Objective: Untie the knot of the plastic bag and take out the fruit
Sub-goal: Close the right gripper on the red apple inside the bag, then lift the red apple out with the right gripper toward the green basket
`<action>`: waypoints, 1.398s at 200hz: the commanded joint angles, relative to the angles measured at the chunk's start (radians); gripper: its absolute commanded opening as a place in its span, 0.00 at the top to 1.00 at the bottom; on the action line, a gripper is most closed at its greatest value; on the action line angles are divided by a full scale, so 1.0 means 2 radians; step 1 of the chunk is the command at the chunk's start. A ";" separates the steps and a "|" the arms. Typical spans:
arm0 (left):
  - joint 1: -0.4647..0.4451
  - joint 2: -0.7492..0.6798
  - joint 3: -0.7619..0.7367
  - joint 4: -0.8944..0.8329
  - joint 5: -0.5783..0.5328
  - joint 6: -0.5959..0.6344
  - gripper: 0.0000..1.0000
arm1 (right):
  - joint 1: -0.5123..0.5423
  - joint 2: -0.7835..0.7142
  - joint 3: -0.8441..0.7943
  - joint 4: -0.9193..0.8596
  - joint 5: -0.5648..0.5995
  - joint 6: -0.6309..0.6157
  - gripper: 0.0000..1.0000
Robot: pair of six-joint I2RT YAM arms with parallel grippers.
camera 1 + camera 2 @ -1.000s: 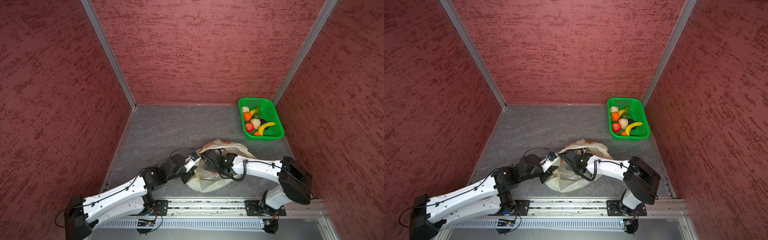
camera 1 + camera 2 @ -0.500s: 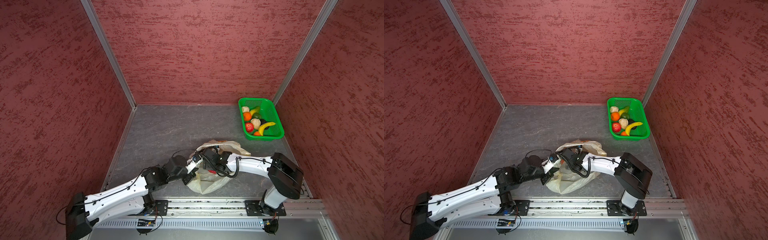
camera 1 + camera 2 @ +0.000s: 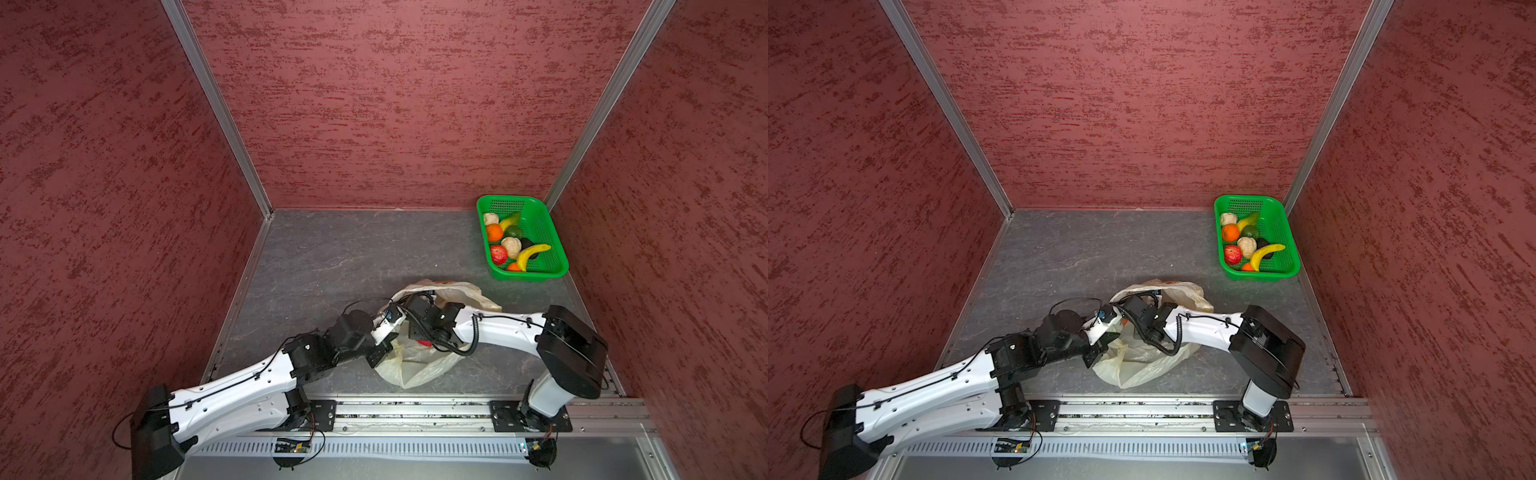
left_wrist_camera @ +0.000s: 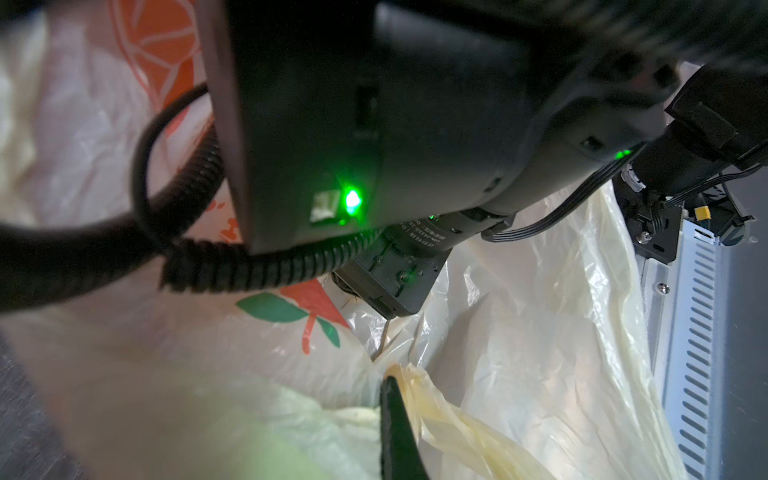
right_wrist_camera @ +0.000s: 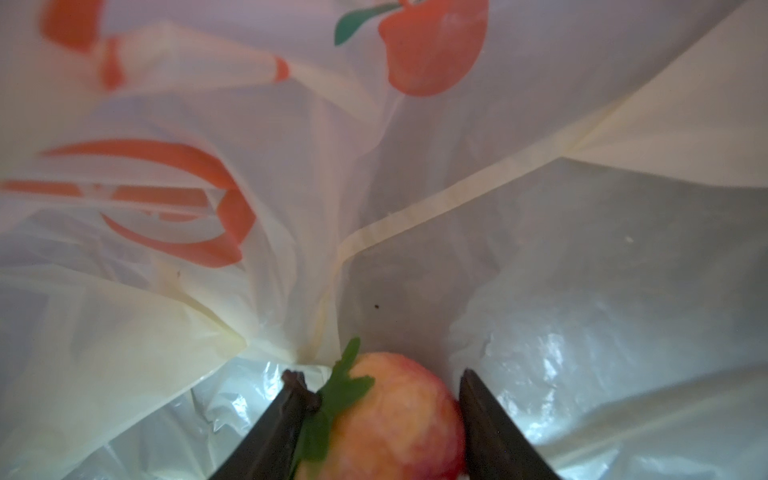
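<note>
I note the plastic bag point(image 3: 419, 365) reads pale translucent yellow, printed with orange-red marks and green leaves. Inside, in the right wrist view, I see a peach-like fruit point(image 5: 399, 419), yellow blushing to red, with a green leaf. The basket point(image 3: 1281, 232) is bright green mesh; in it I see a yellow banana point(image 3: 1266, 254), a red apple point(image 3: 1232, 254), an orange point(image 3: 1230, 232) and cream lumps. Walls point(image 3: 395, 104) are mottled maroon, the floor point(image 3: 332, 257) veined grey, the arms white and black.

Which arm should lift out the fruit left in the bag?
Right: its fingers already flank the peach inside the bag. The left gripper is shut on the bag's edge.
</note>
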 commanded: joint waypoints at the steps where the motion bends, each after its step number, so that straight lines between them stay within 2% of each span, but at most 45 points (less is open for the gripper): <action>1: -0.001 0.006 -0.003 0.012 -0.005 -0.007 1.00 | 0.000 -0.028 0.011 0.015 -0.005 -0.004 0.55; 106: 0.013 0.025 0.017 0.005 -0.020 -0.012 1.00 | 0.002 -0.133 0.016 -0.018 -0.052 -0.027 0.56; 177: 0.035 0.052 0.046 -0.003 -0.009 -0.009 1.00 | 0.009 -0.181 0.072 -0.081 -0.069 -0.044 0.56; 245: 0.051 0.067 0.058 -0.005 -0.006 -0.012 1.00 | 0.007 -0.224 0.121 -0.128 -0.049 -0.038 0.56; 279: 0.050 0.066 0.058 -0.009 -0.005 -0.016 1.00 | -0.030 -0.237 0.166 -0.150 -0.039 -0.057 0.56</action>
